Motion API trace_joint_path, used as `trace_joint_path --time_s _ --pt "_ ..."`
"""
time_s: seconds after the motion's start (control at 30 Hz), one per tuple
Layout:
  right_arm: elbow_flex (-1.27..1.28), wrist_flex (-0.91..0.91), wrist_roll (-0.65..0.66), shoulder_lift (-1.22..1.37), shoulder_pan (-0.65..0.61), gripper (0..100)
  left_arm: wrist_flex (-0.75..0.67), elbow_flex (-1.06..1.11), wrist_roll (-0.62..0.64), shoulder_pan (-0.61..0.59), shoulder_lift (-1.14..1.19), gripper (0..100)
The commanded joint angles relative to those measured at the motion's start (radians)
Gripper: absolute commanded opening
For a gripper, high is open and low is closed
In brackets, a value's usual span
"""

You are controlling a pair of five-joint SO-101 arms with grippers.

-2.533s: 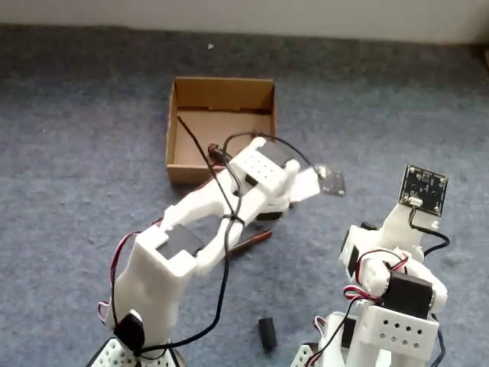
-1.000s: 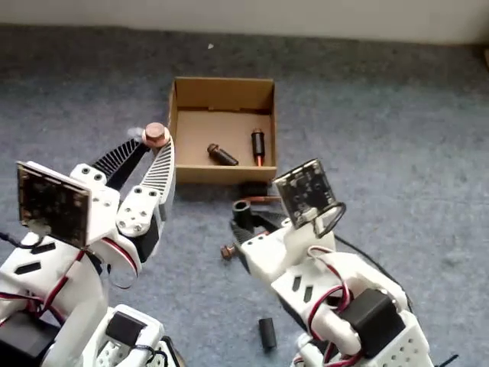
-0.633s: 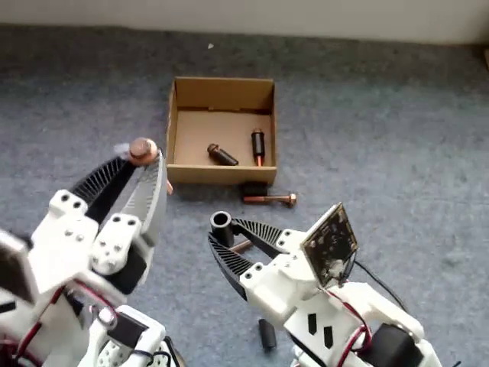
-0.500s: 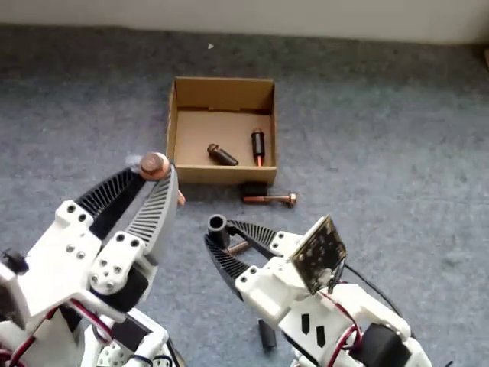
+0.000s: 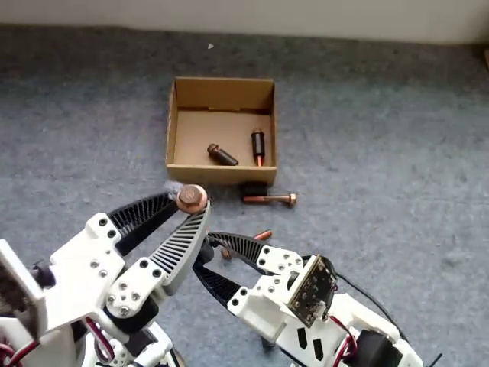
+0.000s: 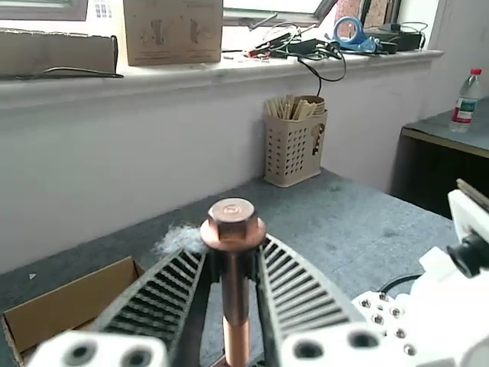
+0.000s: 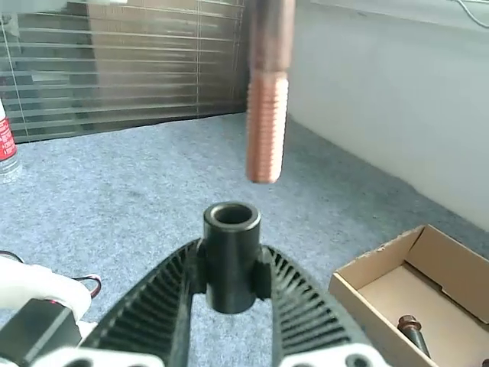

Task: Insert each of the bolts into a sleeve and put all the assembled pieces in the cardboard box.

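**High view: copper bolt poised over sleeve, just short of the box**

My left gripper is closed on a copper-coloured hex-head metal bolt. It grips the shank just under the head and holds the bolt upright, head up. My right gripper is clamped on a short black cylindrical sleeve, which stands upright with its bore open at the top. In the right wrist view the bolt's threaded end hangs just above the sleeve's mouth, apart from it and a little off centre. Both grippers meet over the grey carpeted table, nearer than the open brown cardboard box. Inside the box, toward its near wall, lie a slanted assembled piece and a second assembled piece. Just outside that wall a second copper bolt lies flat by another black sleeve; whether they touch I cannot tell. A third copper bolt lies between the box and my grippers, partly hidden.
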Motion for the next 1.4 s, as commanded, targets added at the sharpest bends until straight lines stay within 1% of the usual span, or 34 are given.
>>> trace_joint_path --time_s 0.0,0.13,0.23,0.33,0.47,0.63,0.67,0.73,0.8,0.87,1.0,1.1,1.23,1.3,1.37 --pt "-0.008 -0.028 0.014 -0.01 -0.012 0.5 0.041 -0.005 -0.015 0.016 -0.001 1" --pt "-0.022 -0.028 0.014 -0.01 -0.012 0.5 0.074 -0.005 -0.015 0.016 -0.002 1" --pt "-0.024 -0.028 0.014 -0.01 -0.012 0.5 0.109 -0.005 -0.044 0.016 -0.002 1" --pt "-0.025 -0.03 0.014 -0.01 -0.012 0.5 0.135 -0.004 -0.048 0.016 -0.002 1" --pt "-0.079 -0.036 0.012 -0.001 -0.012 0.5 0.161 -0.002 -0.048 0.016 -0.002 1" --pt "-0.111 -0.03 0.012 -0.002 -0.01 0.5 0.167 0.077 -0.051 0.01 -0.002 1" --pt "-0.111 -0.03 0.012 -0.005 -0.01 0.5 0.175 0.097 -0.066 0.01 -0.002 4" --pt "-0.111 -0.028 0.011 -0.008 0.013 0.5 0.206 0.113 -0.123 0.008 -0.002 12" --pt "-0.111 -0.028 0.009 -0.008 0.039 0.5 0.247 0.108 -0.129 0.001 -0.002 21" --pt "-0.111 -0.028 0.008 -0.01 0.056 0.5 0.287 0.088 -0.132 -0.053 -0.002 23" --pt "-0.111 -0.019 0.008 0.001 0.084 0.5 0.316 0.076 -0.14 -0.193 -0.002 24" --pt "-0.107 -0.007 0.008 0.005 0.119 0.5 0.35 0.084 -0.239 -0.294 -0.002 24" --pt "-0.088 -0.007 0.006 0.097 0.275 0.5 0.359 0.111 -0.373 -0.444 -0.002 23" --pt "-0.09 -0.008 -0.008 0.188 0.352 0.5 0.359 0.13 -0.399 -0.532 -0.002 23" --pt "-0.091 -0.008 -0.069 0.308 0.409 0.5 0.359 0.156 -0.405 -0.613 -0.002 23"
